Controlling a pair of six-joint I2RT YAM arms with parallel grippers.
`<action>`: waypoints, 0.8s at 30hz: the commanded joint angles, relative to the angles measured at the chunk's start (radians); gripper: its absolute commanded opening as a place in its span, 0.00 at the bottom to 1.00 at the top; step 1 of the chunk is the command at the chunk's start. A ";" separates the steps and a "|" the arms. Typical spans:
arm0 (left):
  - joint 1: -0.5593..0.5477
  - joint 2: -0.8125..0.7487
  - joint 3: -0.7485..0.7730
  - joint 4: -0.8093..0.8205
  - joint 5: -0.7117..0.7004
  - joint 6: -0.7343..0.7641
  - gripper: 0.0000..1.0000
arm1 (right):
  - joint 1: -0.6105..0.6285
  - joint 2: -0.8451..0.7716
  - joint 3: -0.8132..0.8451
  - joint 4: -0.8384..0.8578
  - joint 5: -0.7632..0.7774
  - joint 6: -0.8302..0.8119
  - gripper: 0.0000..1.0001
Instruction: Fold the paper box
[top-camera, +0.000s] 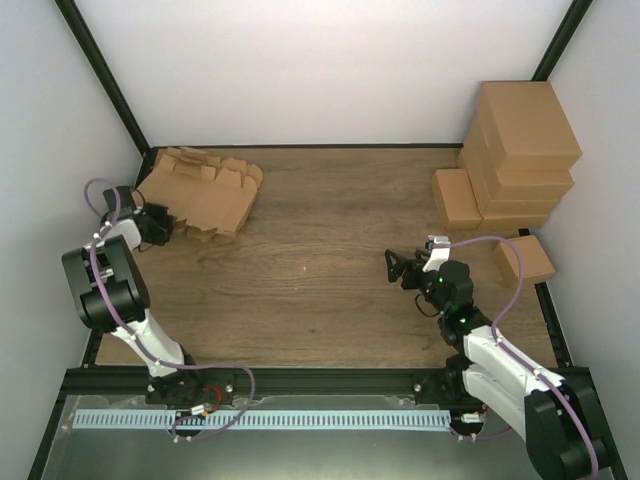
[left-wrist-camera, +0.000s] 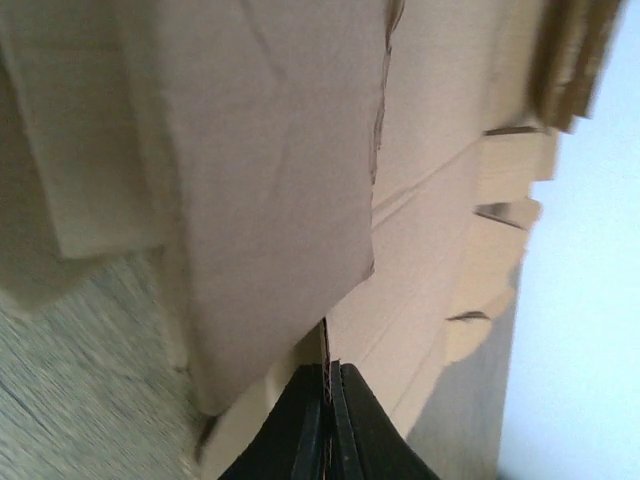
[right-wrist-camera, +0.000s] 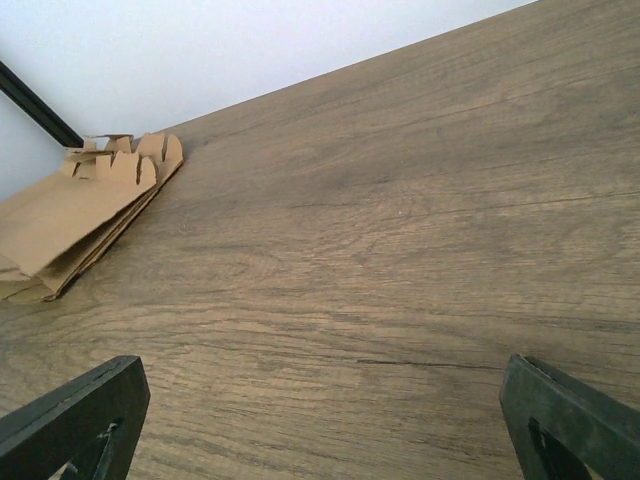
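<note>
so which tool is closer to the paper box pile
Left. The left tool is shut on an edge of the paper box pile; the right tool hangs open, well off to its right.

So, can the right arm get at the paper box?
Probably yes: only bare table lies between the open right gripper and the paper box, though it sits far across, its edge pinched by the left gripper.
</note>
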 joint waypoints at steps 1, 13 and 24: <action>-0.001 -0.119 0.040 -0.017 0.029 0.019 0.04 | -0.002 0.014 0.030 0.004 0.008 -0.001 1.00; -0.010 -0.361 0.058 -0.025 0.225 0.006 0.04 | -0.001 0.007 0.034 -0.002 -0.004 -0.006 1.00; -0.216 -0.861 -0.155 -0.008 0.204 0.012 0.04 | -0.001 0.014 0.077 -0.064 -0.094 0.006 1.00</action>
